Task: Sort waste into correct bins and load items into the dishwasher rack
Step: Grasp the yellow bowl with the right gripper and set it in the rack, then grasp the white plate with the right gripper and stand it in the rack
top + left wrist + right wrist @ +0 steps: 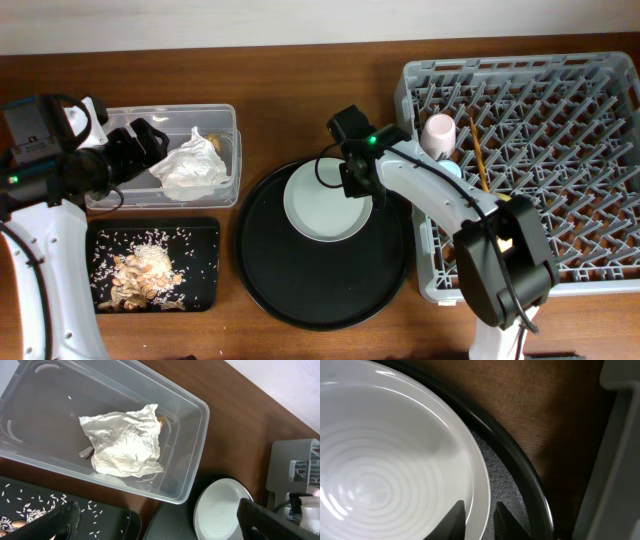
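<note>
Pale and ridged, the round plate sits on the big round black tray, its rim between the right arm's still-open jaws, one finger inside, one outside. Over the clear tub, the left arm's jaws hang released above the crumpled wrapper.

Two white-shelled arms with black joint housings: left arm and right arm. Thin black cables loop beside each. A green indicator light glows on the right arm's black wrist module, beside the large square grey plastic rack.
</note>
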`<state>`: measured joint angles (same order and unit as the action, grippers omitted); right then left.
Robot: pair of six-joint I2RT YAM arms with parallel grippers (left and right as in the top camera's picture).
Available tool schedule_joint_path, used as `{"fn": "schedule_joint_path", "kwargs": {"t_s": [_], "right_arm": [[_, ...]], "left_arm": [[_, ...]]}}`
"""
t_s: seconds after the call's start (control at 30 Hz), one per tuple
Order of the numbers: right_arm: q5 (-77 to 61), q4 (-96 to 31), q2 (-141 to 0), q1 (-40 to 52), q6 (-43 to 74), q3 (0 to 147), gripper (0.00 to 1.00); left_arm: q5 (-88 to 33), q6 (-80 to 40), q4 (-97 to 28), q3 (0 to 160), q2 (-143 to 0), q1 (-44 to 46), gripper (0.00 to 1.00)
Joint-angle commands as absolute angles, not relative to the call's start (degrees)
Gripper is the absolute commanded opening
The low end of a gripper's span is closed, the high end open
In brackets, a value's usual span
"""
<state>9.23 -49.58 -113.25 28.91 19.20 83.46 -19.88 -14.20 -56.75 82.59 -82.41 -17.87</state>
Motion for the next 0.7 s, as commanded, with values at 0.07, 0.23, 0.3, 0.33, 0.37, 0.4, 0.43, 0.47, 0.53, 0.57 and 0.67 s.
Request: {"fn": "schedule_joint_path", "kwargs": {"t_s": [0.07,0.23,0.3,0.33,0.37,0.4,0.43,0.47,0.53,0.57,0.67], "right_arm": [[11.2,-49.1,-118.9,28.8,18.9,83.2,0.23],[10.6,-48.7,-119.0,28.8,18.9,83.6,0.04],[11.1,-52.2,-115.5,28.8,14.3,88.0,0.04],[13.5,-55.8,-111.7,28.8,12.2,92.3,0.04],[18.4,-58.5,-108.7,28.8,12.2,95.9,0.04],[28.9,-61.1,-104.7,28.8,12.2,100.2,0.04],[39.7,-61.5,-102.2,28.6,12.2,102.6,0.04],[56.9,-60.7,-99.5,27.7,12.2,104.8,0.04],[81.0,-53.0,-96.0,21.4,-0.2,105.5,0.04],[80.6,-51.9,-96.0,18.3,-4.9,105.5,0.04],[66.8,-51.8,-97.8,5.4,-7.8,105.4,0.04]], "left_arm": [[-19.9,-14.3,-56.7,82.6,-82.5,-18.1,0.99],[-19.9,-14.3,-56.7,82.6,-82.5,-18.1,0.99],[-19.9,-14.3,-56.7,82.6,-82.5,-18.1,0.99],[-19.9,-14.3,-56.7,82.6,-82.5,-18.1,0.99],[-19.9,-14.3,-56.7,82.6,-82.5,-18.1,0.99],[-19.9,-14.3,-56.7,82.6,-82.5,-18.1,0.99],[-19.9,-14.3,-56.7,82.6,-82.5,-18.1,0.99],[-19.9,-14.3,-56.7,82.6,-82.5,-18.1,0.99],[-19.9,-14.3,-56.7,82.6,-82.5,-18.1,0.99],[-19.9,-14.3,-56.7,82.6,-82.5,-18.1,0.99],[-19.9,-14.3,-56.7,82.6,-82.5,-18.1,0.99]]}}
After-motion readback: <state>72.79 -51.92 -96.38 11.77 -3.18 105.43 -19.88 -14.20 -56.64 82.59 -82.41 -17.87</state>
